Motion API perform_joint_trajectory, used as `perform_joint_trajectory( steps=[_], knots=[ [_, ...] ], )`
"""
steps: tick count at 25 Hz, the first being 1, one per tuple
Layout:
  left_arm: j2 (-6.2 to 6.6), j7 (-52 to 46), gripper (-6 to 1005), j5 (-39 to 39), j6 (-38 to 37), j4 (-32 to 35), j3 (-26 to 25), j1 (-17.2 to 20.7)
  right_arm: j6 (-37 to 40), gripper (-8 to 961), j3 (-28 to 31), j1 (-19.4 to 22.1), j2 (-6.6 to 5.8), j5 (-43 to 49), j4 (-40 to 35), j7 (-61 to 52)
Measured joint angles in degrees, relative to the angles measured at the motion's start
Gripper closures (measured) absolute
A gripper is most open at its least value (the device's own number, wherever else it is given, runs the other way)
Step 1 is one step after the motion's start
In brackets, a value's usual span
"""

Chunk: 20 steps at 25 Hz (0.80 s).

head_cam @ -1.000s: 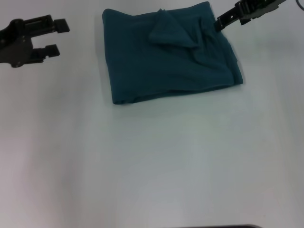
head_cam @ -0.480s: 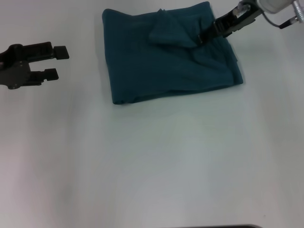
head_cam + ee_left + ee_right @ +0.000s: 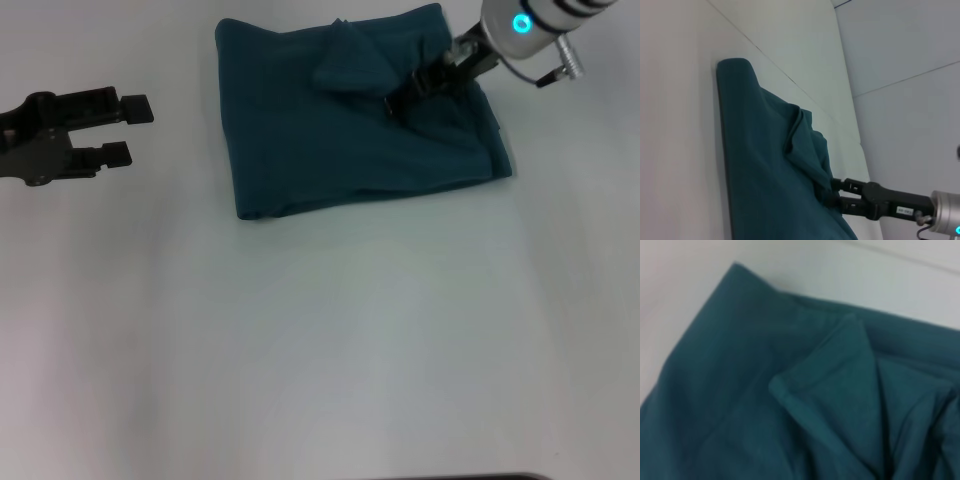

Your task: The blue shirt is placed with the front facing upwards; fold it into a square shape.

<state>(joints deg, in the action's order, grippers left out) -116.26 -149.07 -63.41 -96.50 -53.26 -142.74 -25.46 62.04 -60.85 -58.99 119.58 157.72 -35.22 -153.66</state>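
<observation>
Teal blue shirt point(image 3: 355, 130) is lying folded on the bench point(image 3: 330, 340), flap bunching; right gripper point(image 3: 405, 95), reaching farther in, is open at the cloth; left gripper point(image 3: 125, 128) is hanging released

Black grippers — silver wrist point(image 3: 535, 20), cyan light

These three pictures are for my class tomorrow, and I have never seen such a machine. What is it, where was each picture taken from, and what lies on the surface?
It is a robot with two arms. One picture looks down from its head; the other two come from cameras on its wrists. On the white table lies the blue shirt, folded into a rough square, with one loose flap sticking up. The right gripper reaches onto the cloth beside that flap; it is open, not gripping anything. The left gripper waits open, off to the side, holding nothing.
</observation>
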Motion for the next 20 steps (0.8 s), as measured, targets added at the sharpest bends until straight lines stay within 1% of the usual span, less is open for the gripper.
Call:
perform_joint_trajectory(
  steps=[3, 14, 16, 20],
  knots=[
    [-0.01, 0.0, 136, 0.0, 0.2, 0.0, 0.0, 0.0, -1.9, 55, -0.7, -0.4, 0.08, 0.0, 1.9, 0.0],
    [-0.19, 0.0, 135, -0.2, 0.3, 0.1, -0.1, 0.0, -4.8, 56, -0.8, -0.3, 0.13, -0.3, 1.2, -1.5],
    [-0.19, 0.0, 135, -0.2, 0.4, 0.1, -0.1, 0.0, -5.0, 57, -0.2, 0.2, 0.0, -1.0, 0.0, -2.9],
    [-0.2, 0.0, 135, -0.3, 0.7, 0.1, -0.6, -0.4, -4.9, 59, 1.3, 1.0, -0.88, -2.5, -1.7, -5.1]
  ],
)
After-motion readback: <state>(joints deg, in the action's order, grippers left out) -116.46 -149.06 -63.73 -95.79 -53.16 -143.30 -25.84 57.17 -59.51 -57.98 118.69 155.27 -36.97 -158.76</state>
